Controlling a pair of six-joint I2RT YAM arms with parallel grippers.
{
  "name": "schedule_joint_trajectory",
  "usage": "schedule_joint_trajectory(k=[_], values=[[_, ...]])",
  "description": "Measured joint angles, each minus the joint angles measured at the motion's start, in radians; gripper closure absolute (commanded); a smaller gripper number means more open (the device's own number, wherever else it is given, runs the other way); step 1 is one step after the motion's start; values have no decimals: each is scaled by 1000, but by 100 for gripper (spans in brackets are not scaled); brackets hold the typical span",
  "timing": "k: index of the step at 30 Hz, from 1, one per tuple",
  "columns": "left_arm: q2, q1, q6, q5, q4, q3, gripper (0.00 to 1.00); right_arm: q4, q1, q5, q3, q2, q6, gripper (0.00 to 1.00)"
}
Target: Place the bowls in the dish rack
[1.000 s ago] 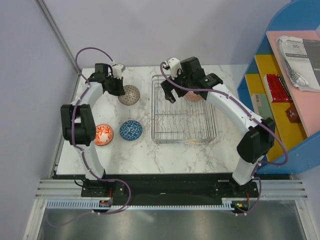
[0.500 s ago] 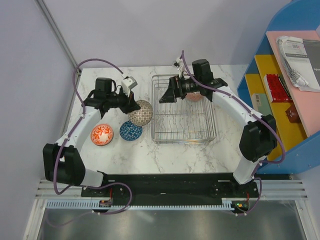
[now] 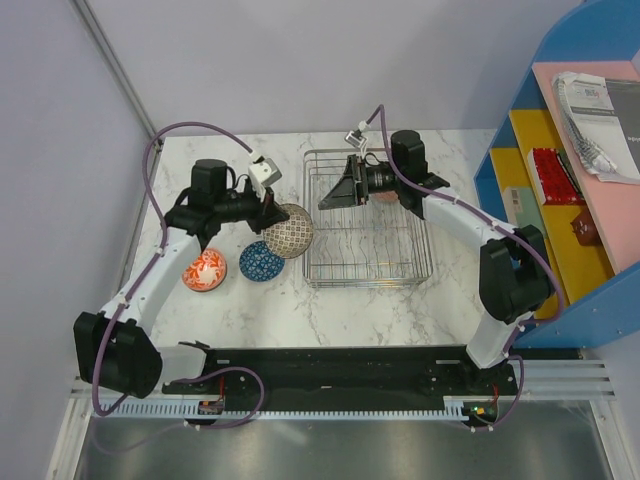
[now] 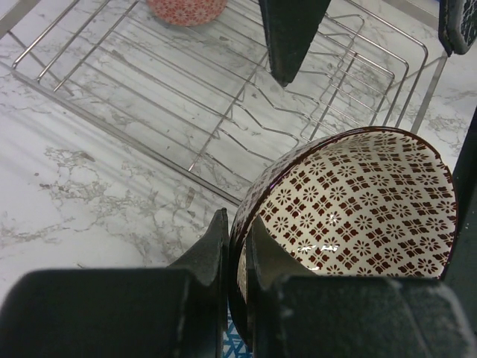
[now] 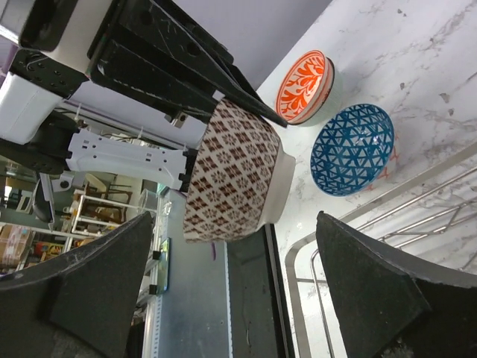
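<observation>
Your left gripper (image 4: pixel 237 257) is pinched narrowly on the rim of a small round ceramic bowl with dark red diamonds on white (image 4: pixel 350 201), one finger inside the wall and one outside. The bowl hangs clear of the white marble table (image 4: pixel 74 186), its right side already over the left edge of the rectangular silver wire dish rack (image 3: pixel 370 283).

The bowl is tipped, not upright. Its mouth is turned back toward your left wrist, so the patterned inside shows there. In the right wrist view it is seen side-on, its pale ringed base away from the left gripper. Being round, it has no long side; its mouth-to-base axis is tilted.

Your right gripper (image 3: pixel 335 193) stands wide and holds nothing, above the rack's far left part and facing the held bowl.

A pink-red patterned bowl (image 4: pixel 186 9) already sits at the far end of the rack. An orange and white bowl (image 3: pixel 204 269) and a blue lattice bowl (image 3: pixel 260 262) rest on the table left of the rack, near each other.

The held bowl is likely stiff, glazed and slippery, fairly light, and liable to chip against the wires. A thin rim pinch may let it swivel. The rim wall looks like the best hold, opposite the left fingers if you take it with the right.
</observation>
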Motion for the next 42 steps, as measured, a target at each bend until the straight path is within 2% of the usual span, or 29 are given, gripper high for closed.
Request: schedule_joint_trajectory(k=[11, 19, 29, 35, 38, 41, 42], values=[[47, -96, 0, -41, -1, 62, 98, -12, 43, -19, 0, 7, -29, 2], [76, -118, 11, -84, 3, 108, 98, -113, 75, -22, 2, 43, -115, 2], [79, -131, 13, -96, 10, 109, 98, -153, 79, -41, 17, 51, -155, 2], [79, -140, 13, -97, 32, 105, 98, -154, 79, -54, 18, 51, -155, 7], [76, -145, 13, -100, 47, 95, 98, -138, 79, -63, 18, 51, -147, 13], [73, -151, 13, -102, 61, 84, 98, -89, 79, -70, 15, 51, -109, 22], [70, -152, 12, -103, 68, 82, 98, -60, 78, -72, 4, 51, -81, 30]])
